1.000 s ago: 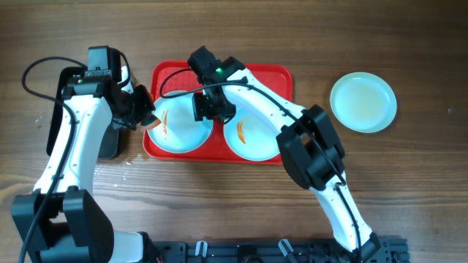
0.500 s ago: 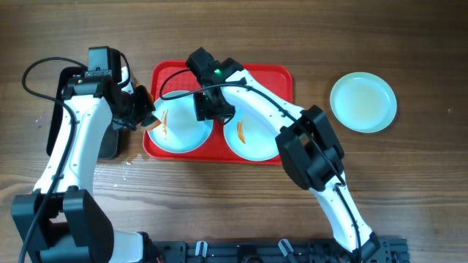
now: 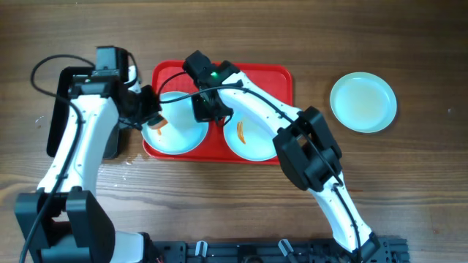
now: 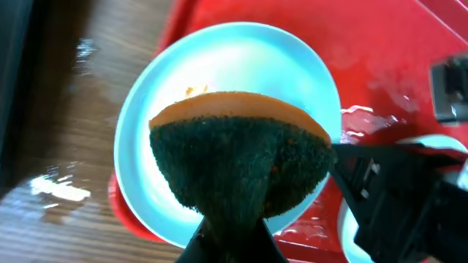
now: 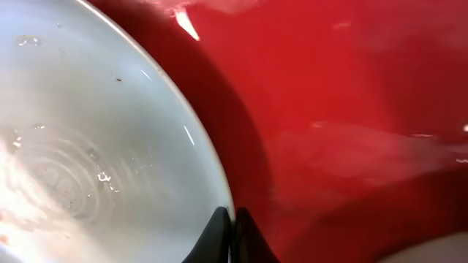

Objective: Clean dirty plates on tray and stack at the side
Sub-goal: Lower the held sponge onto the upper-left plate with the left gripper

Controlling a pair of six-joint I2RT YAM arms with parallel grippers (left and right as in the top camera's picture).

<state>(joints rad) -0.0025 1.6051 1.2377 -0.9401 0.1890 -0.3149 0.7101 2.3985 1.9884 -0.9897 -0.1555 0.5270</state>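
One plate (image 3: 363,102) clean on tabletop (image 3: 409,190), two smeared on tray (image 3: 281,77); left hand (image 4: 230,234) clamps sponge (image 4: 238,157) over left plate (image 4: 241,66), right hand (image 5: 230,219) pinched shut on its rim.

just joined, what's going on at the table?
Plate cleaning, about to wipe. The left gripper grips a green-and-orange sponge and holds it over the left plate on the red tray; a bit of orange smear shows beside it. The right gripper has its jaws shut at that plate's rim, apparently steadying it. The right plate is unwiped; a third plate sits on the table.
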